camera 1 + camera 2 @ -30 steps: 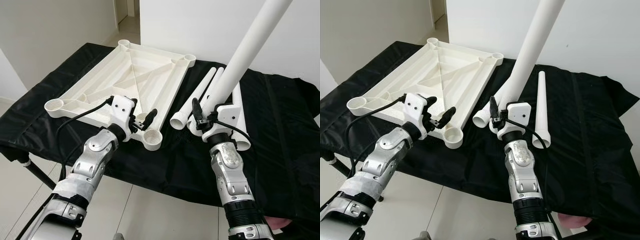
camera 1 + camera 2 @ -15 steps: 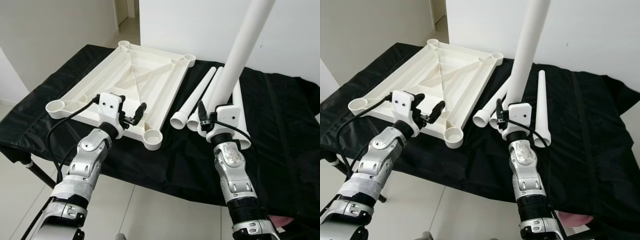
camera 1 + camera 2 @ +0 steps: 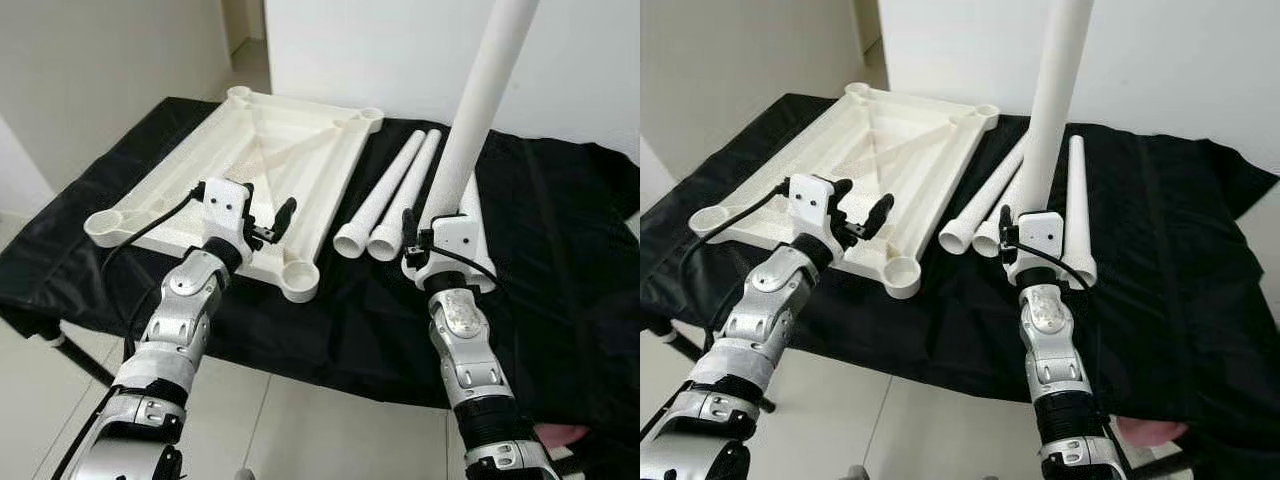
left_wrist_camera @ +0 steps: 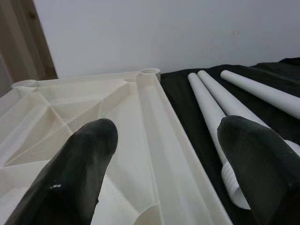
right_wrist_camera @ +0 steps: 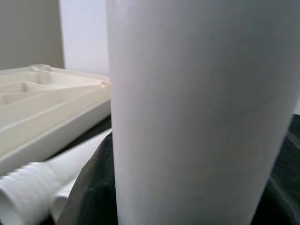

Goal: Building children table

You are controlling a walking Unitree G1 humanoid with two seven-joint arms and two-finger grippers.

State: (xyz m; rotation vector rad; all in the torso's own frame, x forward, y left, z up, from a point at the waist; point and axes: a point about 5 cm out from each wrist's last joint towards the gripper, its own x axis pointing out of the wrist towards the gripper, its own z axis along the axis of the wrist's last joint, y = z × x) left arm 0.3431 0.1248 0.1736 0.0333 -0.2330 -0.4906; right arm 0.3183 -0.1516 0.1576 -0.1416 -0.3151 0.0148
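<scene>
Holding upright: a white table leg (image 3: 478,110), clamped in the right gripper (image 3: 425,250) above the desk's middle.
Left gripper (image 3: 268,222): fingers apart, empty, hovering over the near right side of the tabletop.
Tabletop (image 3: 260,160): white, upside down on the black cloth (image 3: 560,240), sockets at its corners.
Loose legs (image 3: 385,195): two lying side by side just right of the tabletop, a third (image 3: 1077,190) behind the held leg.

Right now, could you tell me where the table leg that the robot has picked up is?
The raised leg stands nearly upright in the right tool, on the robot's right, above the three legs lying on the black cloth beside the upturned tabletop.
</scene>
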